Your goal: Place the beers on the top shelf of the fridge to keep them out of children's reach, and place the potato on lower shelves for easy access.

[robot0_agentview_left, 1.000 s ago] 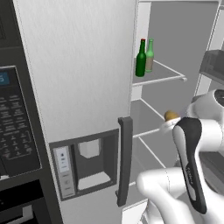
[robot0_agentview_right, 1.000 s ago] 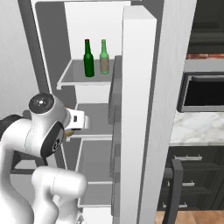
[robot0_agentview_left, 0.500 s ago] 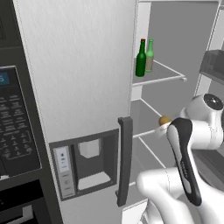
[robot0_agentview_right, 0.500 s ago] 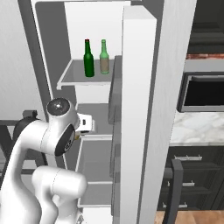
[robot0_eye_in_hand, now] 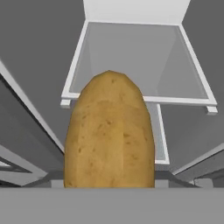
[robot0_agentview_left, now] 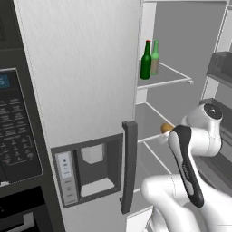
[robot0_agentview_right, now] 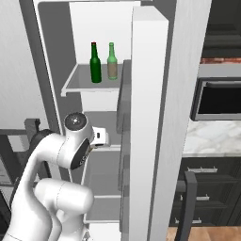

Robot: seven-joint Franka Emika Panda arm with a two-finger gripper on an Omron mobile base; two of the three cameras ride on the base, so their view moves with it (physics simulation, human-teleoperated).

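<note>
Both beers stand upright on the top shelf (robot0_agentview_left: 171, 78) of the open fridge (robot0_agentview_left: 86, 68): a dark green one (robot0_agentview_left: 146, 63) (robot0_agentview_right: 95, 66) and a paler olive one (robot0_agentview_left: 155, 58) (robot0_agentview_right: 112, 63). The golden-brown potato (robot0_agentview_left: 166, 128) (robot0_eye_in_hand: 109, 135) sits in my gripper (robot0_agentview_right: 103, 137), which is shut on it. It hangs just over the front of a lower shelf (robot0_agentview_left: 152, 118) (robot0_eye_in_hand: 135, 99). In the hand view the potato hides the finger tips, and another shelf lies below.
The fridge door has a dark bar handle (robot0_agentview_left: 129, 167) and a dispenser panel (robot0_agentview_left: 93, 165). A black appliance with a blue display (robot0_agentview_left: 13, 122) stands to its left. Dark door bins (robot0_agentview_left: 222, 68) hang at the right. A microwave (robot0_agentview_right: 219, 99) and stone counter (robot0_agentview_right: 212, 136) flank the other door.
My arm has swung, its elbow moving across both base views. The hand with the potato has shifted a little further in over the lower shelf. The beers have not moved.
</note>
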